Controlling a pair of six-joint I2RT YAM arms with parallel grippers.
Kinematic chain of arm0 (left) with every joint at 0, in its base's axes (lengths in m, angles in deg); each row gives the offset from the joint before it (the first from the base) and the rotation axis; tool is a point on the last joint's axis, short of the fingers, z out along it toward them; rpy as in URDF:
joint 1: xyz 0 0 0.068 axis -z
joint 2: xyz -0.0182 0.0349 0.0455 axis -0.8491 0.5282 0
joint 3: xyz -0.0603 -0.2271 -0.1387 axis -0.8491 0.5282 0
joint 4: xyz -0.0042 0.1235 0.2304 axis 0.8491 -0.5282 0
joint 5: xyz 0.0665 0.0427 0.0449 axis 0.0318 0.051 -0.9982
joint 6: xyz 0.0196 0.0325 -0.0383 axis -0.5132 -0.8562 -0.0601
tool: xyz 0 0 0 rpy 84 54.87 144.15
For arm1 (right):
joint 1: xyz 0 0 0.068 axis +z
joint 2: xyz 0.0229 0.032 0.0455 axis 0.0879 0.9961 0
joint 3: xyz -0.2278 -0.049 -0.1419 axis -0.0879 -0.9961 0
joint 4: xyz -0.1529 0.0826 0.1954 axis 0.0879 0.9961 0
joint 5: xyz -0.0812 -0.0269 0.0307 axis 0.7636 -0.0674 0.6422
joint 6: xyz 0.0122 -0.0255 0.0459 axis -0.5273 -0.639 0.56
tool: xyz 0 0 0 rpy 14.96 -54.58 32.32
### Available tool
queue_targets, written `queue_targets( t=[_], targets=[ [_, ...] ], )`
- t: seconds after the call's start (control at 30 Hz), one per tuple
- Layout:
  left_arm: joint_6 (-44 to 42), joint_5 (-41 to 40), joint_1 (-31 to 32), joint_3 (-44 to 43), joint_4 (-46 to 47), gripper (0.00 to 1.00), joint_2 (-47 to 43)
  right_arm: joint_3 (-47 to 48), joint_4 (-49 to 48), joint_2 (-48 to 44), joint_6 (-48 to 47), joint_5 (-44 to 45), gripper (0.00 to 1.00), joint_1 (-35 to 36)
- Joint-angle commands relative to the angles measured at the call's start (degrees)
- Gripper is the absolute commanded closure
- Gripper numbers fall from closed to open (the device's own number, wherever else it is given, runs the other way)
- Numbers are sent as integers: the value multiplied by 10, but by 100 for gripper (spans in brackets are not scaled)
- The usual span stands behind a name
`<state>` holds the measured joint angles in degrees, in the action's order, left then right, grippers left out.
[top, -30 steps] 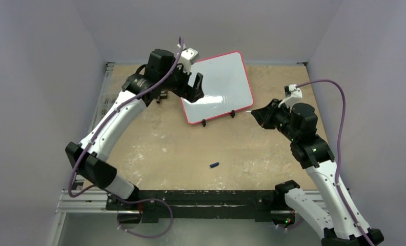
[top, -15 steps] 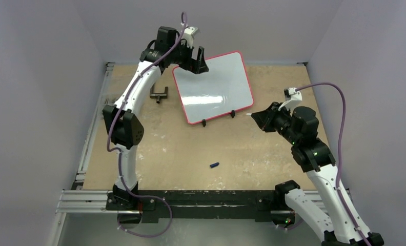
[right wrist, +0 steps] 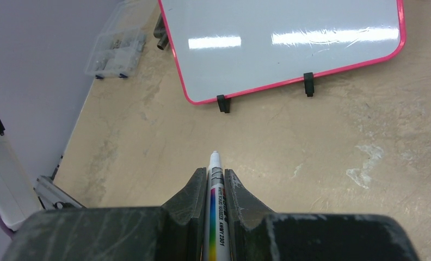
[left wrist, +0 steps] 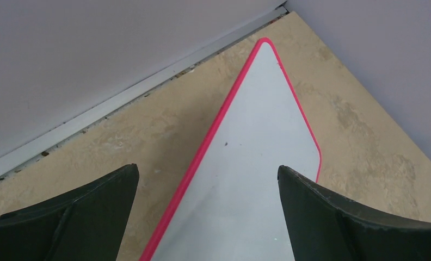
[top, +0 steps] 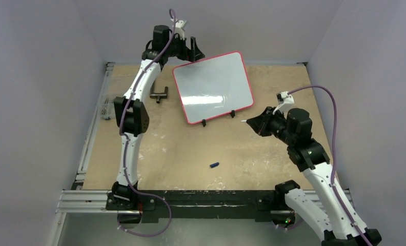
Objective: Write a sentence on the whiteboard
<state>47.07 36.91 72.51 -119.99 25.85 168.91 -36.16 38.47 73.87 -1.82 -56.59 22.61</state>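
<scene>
Since a second ago the left arm has moved away from the left side of the whiteboard and now reaches past its far left corner, while the right arm has drawn slightly nearer to the board's near right corner.

Everything rests on the tan, scuffed, pale-blotched flat bench [top: 180, 148]. The glossy white rectangular whiteboard with a thin red-pink rounded frame [top: 211, 87] sits far of the bench's middle, turned so its corners point askew, with two small black feet on its near edge. Ceiling lights show as bright streaks on its slick face.

The left pincer [top: 188, 50], matte black with wedge-shaped fingers, hangs over the whiteboard's far left corner with its jaws wide apart and nothing between them. In the wrist view a rounded corner of the whiteboard [left wrist: 257, 163] shows between the two fingers.

The right pincer [top: 255, 123] is just off the whiteboard's near right corner, aimed toward the board. Its jaws are clamped together on a slim white cylindrical marker with a rainbow-striped label [right wrist: 217, 217], whose rounded white tip sticks out in front, apart from the board.

Left of the whiteboard, well apart, lies a small clear plastic box [top: 106, 107]. Nearer its left edge lies a dark T-shaped metal piece [top: 159, 94]. Well in front of the whiteboard's near edge lies a tiny blue cylindrical cap [top: 214, 165].
</scene>
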Motion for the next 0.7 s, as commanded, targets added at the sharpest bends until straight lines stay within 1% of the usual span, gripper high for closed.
queue_targets(
  t=[0.0,0.1,0.17,0.23,0.3,0.4,0.47,0.5,0.6,0.67],
  targets=[
    [31,14,-23,-33,75,0,24,-1,-37,11,-12,-20,100,-3],
    [63,24,-43,-20,97,0,29,-2,-41,22,-16,-22,100,-4],
    [97,56,-59,-3,119,6,29,-3,-47,29,-18,-24,100,-3],
    [122,107,-73,21,143,10,25,-5,-51,37,-19,-24,100,-3],
    [146,166,-82,52,175,12,20,-7,-53,44,-22,-27,100,-3],
    [157,232,-89,61,168,18,24,-10,-55,48,-22,-30,100,-4],
    [150,247,-93,71,148,22,20,-10,-55,47,-20,-34,100,-3],
    [152,253,-95,87,154,23,10,-11,-55,46,-20,-35,100,-4],
    [189,268,-101,168,230,25,-23,-13,-55,40,-17,-38,100,-3],
    [195,274,-102,190,244,27,-35,-12,-53,38,-16,-39,100,-4]
  ],
)
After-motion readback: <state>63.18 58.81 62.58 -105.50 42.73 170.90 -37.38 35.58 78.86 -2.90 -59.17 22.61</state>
